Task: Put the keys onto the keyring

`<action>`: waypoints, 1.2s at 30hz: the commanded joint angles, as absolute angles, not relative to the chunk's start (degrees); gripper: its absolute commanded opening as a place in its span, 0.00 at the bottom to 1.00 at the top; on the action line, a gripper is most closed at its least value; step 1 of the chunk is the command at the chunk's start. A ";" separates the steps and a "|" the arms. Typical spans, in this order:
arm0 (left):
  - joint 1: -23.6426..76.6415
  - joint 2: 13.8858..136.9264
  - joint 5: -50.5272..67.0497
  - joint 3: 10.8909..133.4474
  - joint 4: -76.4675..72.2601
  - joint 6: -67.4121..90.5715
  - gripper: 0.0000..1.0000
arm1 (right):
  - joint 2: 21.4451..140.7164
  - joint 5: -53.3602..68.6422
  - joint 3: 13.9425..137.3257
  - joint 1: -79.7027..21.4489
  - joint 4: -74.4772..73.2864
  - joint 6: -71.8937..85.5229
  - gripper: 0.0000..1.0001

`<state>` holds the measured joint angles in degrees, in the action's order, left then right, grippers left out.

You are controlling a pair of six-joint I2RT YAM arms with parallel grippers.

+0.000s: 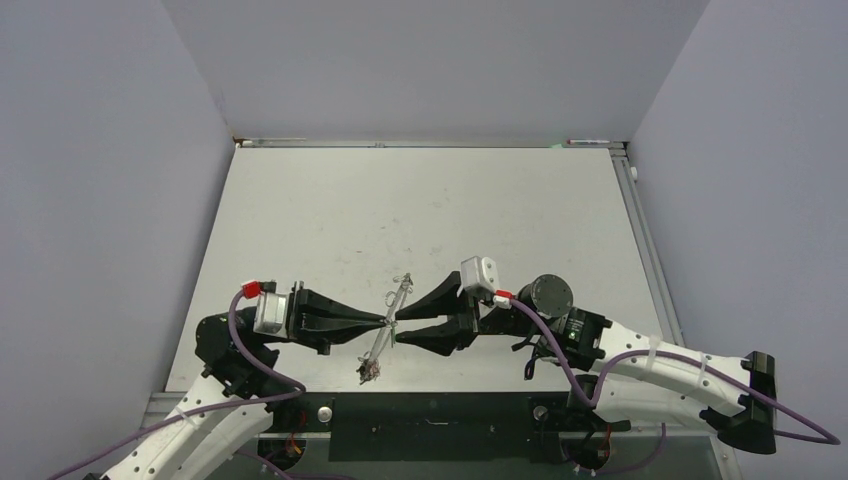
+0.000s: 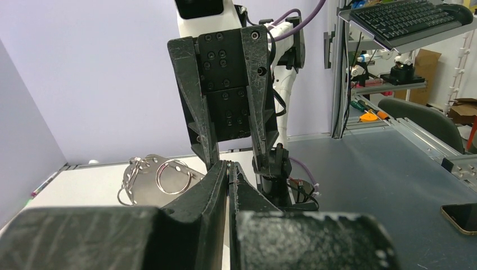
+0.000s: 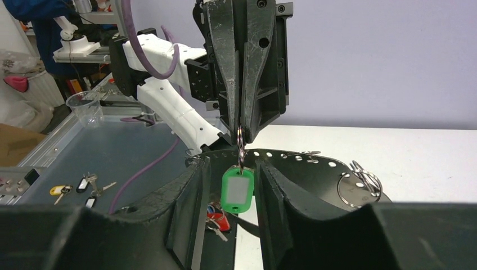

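The keyring (image 1: 385, 330) is a thin grey metal loop with punched holes, seen edge-on between both grippers; its band (image 3: 315, 160) carries small split rings (image 3: 360, 187). My left gripper (image 1: 388, 322) is shut on it, and its tips (image 3: 240, 132) pinch a small ring at its rim. The green key (image 3: 238, 188) hangs from that ring. My right gripper (image 3: 232, 169) is open, one finger on each side of the green key without touching it. A red key (image 3: 218, 219) tag and silver keys hang at the loop's low end (image 1: 370, 372). In the left wrist view the right gripper (image 2: 235, 160) faces my shut fingertips (image 2: 222, 169).
The white table (image 1: 430, 210) is walled at the back and both sides. A dark bench in front holds spare keys (image 3: 84, 184), a plastic cup (image 3: 84, 107) and a phone (image 2: 461, 216). Purple cables (image 1: 255, 370) trail from both wrists.
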<state>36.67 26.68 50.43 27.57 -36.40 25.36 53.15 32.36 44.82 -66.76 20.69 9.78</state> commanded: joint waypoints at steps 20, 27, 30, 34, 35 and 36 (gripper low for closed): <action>33.40 32.77 39.95 19.86 -72.48 46.89 0.00 | 54.82 29.89 46.38 -65.16 28.74 10.05 0.49; 33.31 32.50 39.89 19.96 -71.40 45.99 0.00 | 55.76 32.75 46.35 -62.10 32.17 13.13 0.44; 33.31 32.61 39.92 19.78 -71.45 46.13 0.00 | 56.30 33.76 46.75 -61.61 32.85 13.81 0.39; 33.24 32.59 39.81 19.69 -71.29 46.03 0.00 | 57.24 36.27 47.49 -61.50 33.33 14.34 0.38; 33.23 32.63 39.74 19.69 -71.28 46.12 0.00 | 57.42 36.90 47.58 -61.51 33.66 14.51 0.38; 33.22 32.65 39.76 19.69 -71.28 46.14 0.00 | 57.56 37.12 47.63 -61.48 33.83 14.64 0.38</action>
